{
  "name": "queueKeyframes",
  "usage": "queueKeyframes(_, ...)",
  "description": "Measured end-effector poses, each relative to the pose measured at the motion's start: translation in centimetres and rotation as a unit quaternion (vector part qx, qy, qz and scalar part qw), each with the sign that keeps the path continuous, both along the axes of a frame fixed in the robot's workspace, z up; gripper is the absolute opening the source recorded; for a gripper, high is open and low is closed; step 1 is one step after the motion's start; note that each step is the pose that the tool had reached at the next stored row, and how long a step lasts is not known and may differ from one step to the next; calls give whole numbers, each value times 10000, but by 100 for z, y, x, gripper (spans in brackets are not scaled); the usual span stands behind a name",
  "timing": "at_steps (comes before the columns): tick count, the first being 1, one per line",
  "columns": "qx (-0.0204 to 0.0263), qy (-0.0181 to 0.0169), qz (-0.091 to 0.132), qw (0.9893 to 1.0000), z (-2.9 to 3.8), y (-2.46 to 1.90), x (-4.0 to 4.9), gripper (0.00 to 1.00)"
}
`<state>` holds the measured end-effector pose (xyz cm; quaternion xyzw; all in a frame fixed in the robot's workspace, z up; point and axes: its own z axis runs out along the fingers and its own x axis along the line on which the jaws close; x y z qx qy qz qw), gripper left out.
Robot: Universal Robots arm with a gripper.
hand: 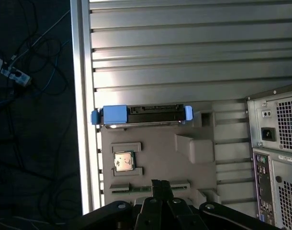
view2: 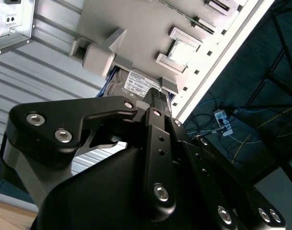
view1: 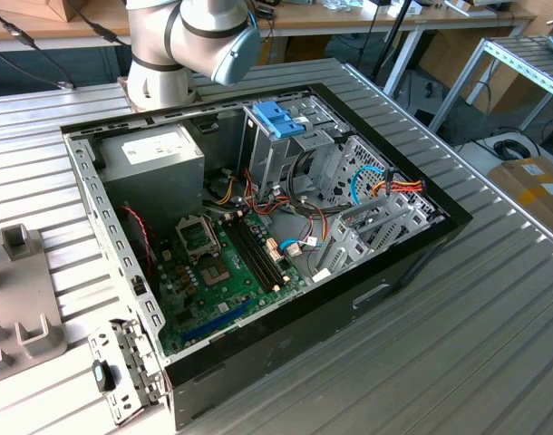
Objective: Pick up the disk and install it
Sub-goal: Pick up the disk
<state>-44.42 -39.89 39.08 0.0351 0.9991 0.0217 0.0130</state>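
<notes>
The disk is a silver-grey drive with light blue plastic at its ends. It rests at the far edge of a grey fixture plate, close to the table's rim. In the second wrist view the disk shows its white label. My gripper hangs above the plate, apart from the disk, with its black fingers pressed together and nothing between them. In the second wrist view the gripper points toward the disk's label.
A processor chip sits in a pocket of the plate. The open computer case lies on the ribbed metal table, with a drive cage topped by a blue handle and a grey power supply. The case's rear panel stands beside the plate.
</notes>
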Motion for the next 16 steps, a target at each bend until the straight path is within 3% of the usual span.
queueKeyframes(9, 0, 0, 189, 9998, 0, 1, 0, 10)
queueKeyframes(13, 0, 0, 430, 9991, 0, 1, 0, 10)
queueKeyframes(16, 0, 0, 668, 9978, 0, 0, 1, 10)
